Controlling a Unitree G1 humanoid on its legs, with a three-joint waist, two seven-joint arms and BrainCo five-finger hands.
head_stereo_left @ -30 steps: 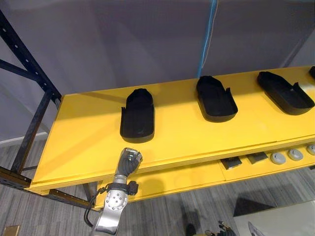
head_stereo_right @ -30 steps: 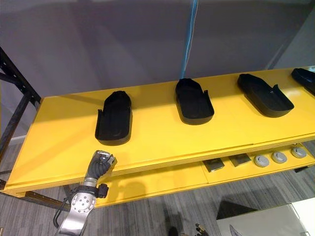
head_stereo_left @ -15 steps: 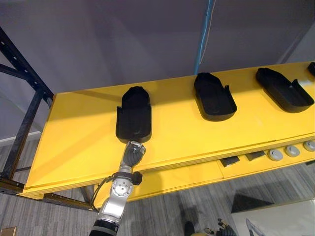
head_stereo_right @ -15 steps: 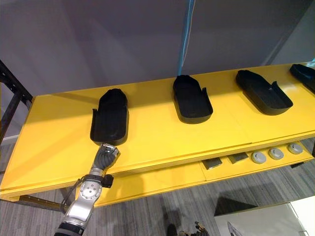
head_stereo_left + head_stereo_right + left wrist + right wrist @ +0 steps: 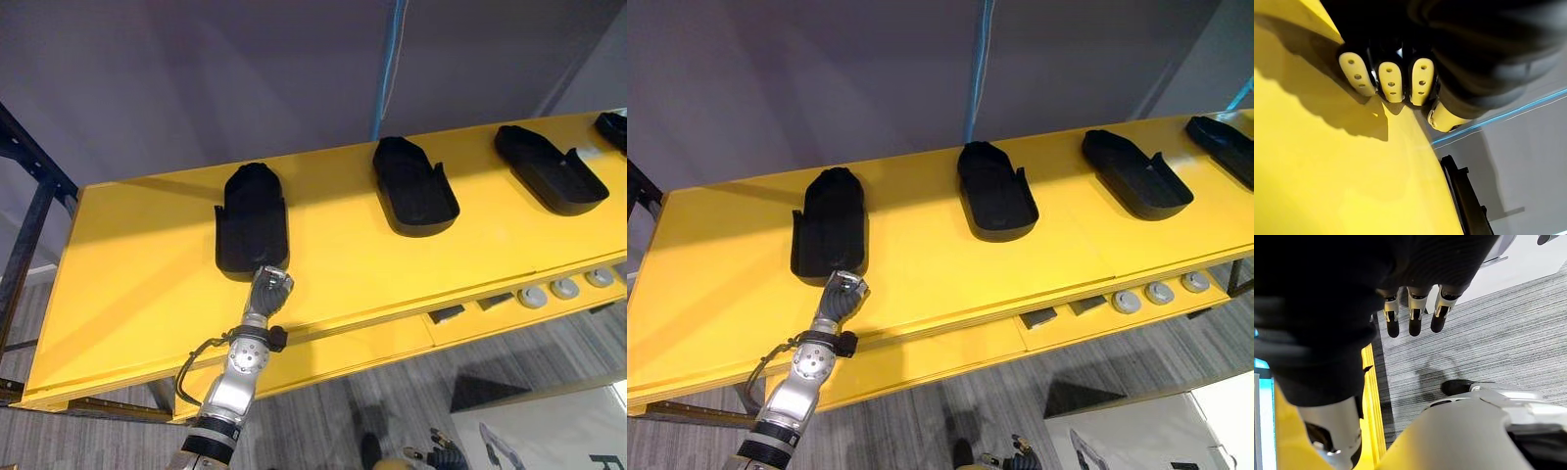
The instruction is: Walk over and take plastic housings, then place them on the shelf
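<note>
Left eye view shows the leftmost housing [image 5: 252,217], a black plastic shell, lying on the yellow shelf [image 5: 147,264] with its long side pointing toward the wall [image 5: 196,78]. The left hand [image 5: 269,291] sits right at that housing's near end, over the shelf's front part; its fingers [image 5: 1392,81] are curled in with the pads turned back toward the wrist and nothing between them, and I cannot tell whether they touch the housing. Further along the same shelf lie the second housing [image 5: 414,186], the third housing [image 5: 545,168] and, at the far edge, the fourth housing [image 5: 1225,147], each well apart from the next and none between the hand and the leftmost one. Below the shelf's front lip a lower tier [image 5: 343,357] juts out, carrying dark flat pieces [image 5: 446,314] and round grey discs [image 5: 565,288]. A blue strip [image 5: 389,59] runs down the wall behind the second housing, and a dark rack post [image 5: 24,262] stands at the shelf's left end. The right hand [image 5: 1414,308] hangs over the grey floor [image 5: 1498,333] with straight, slack fingers, holding nothing.
</note>
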